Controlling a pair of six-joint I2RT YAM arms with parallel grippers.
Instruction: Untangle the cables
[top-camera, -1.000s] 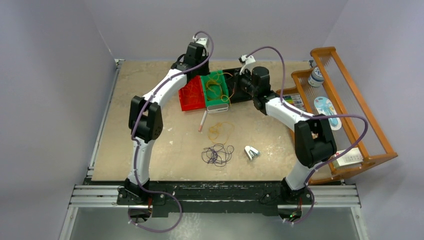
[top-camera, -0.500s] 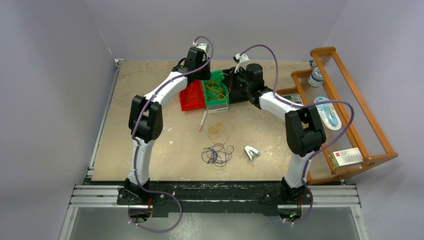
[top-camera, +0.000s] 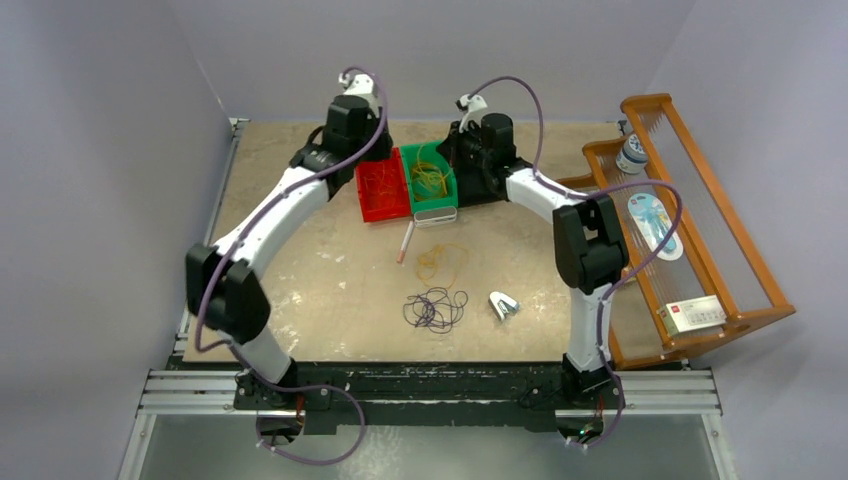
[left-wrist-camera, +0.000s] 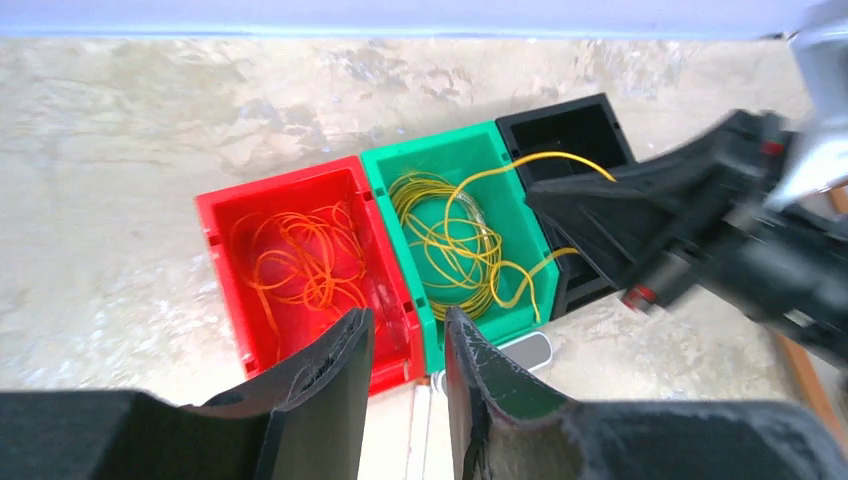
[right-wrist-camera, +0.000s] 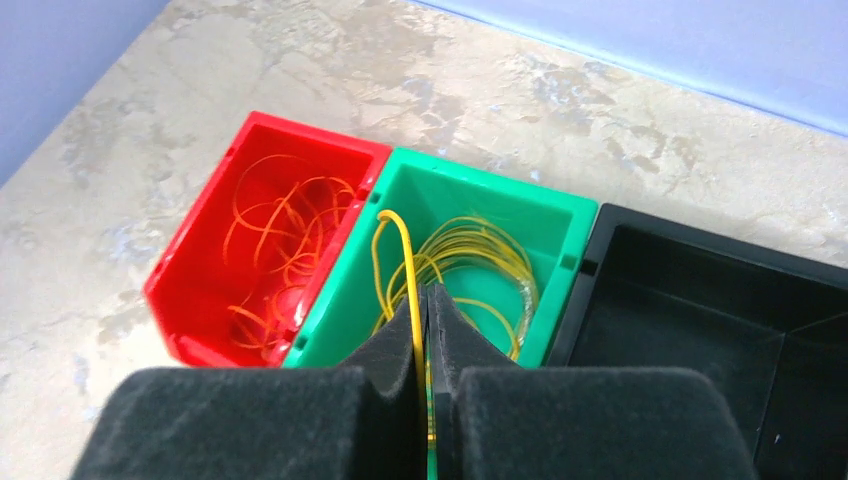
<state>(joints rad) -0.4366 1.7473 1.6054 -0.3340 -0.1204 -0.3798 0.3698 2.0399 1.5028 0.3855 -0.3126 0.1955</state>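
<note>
We see the left arm (top-camera: 285, 200) swung leftward, left jaws now narrowly parted and empty — right jaws clamp the yellow cable (right-wrist-camera: 410, 285) over the green bin (right-wrist-camera: 470, 200).

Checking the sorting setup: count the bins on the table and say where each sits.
3. The red bin sits left, the green bin in the middle, the black bin right, side by side at the table's far side. None seems hidden.
</note>
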